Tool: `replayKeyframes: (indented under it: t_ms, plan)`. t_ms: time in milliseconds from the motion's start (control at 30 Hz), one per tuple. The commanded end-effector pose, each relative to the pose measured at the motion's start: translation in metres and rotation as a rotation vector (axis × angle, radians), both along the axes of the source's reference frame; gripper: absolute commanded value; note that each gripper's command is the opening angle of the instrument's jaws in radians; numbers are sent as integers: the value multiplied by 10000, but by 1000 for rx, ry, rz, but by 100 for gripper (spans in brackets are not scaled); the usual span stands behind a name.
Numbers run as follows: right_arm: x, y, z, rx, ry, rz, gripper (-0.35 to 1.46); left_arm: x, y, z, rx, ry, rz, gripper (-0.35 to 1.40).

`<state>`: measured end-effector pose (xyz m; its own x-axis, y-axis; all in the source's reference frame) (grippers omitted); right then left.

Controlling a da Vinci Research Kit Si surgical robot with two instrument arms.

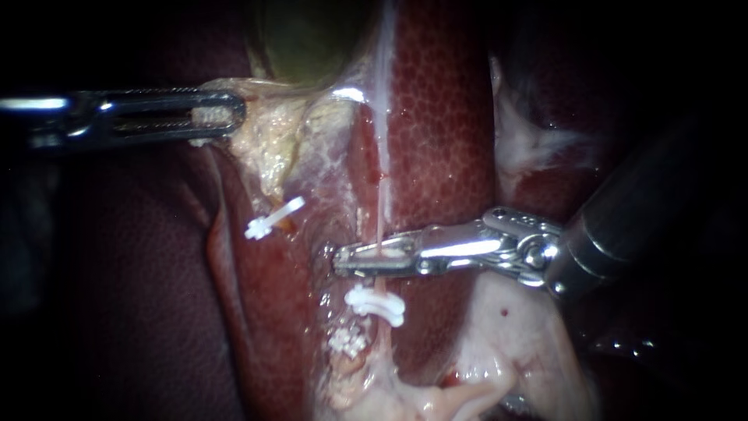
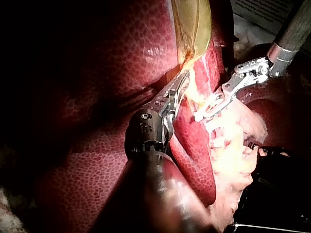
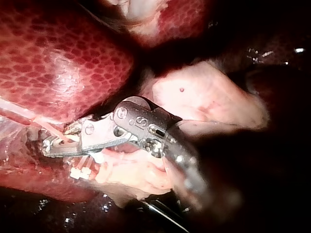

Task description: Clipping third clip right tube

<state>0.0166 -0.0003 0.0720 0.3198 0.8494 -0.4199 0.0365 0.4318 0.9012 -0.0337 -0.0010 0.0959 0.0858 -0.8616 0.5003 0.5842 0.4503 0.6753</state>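
Note:
The thin pale right tube [image 1: 380,226] runs down between the liver lobes. My right instrument [image 1: 343,262] comes in from the right, and its jaws lie close together across this tube, one on each side of it. Just below them a white clip [image 1: 375,305] sits on the same tube, with another white clip [image 1: 348,340] lower down. A further white clip [image 1: 273,218] sits on the left tube. My left instrument [image 1: 234,115] is shut on pale tissue at the base of the greenish gallbladder [image 1: 304,39] and holds it to the left. In the right wrist view the tube [image 3: 57,132] enters the jaws [image 3: 48,145].
Dark red liver [image 1: 444,117] flanks the tube on both sides. Pale fatty tissue [image 1: 514,343] lies under the right instrument's wrist. In the left wrist view my right instrument [image 2: 200,115] reaches in beside the left instrument [image 2: 184,77], with the gallbladder [image 2: 194,24] ahead.

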Motion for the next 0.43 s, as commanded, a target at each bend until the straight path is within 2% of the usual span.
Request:
replayKeyframes:
  t_ms: [33, 433]
  plan:
    - [0, 0, 0, -1, 1, -1, -35, 0, 0, 0, 0, 0, 0, -35]
    - [-1, -1, 1, 15, -2, -2, -35, 0, 0, 0, 0, 0, 0, -35]
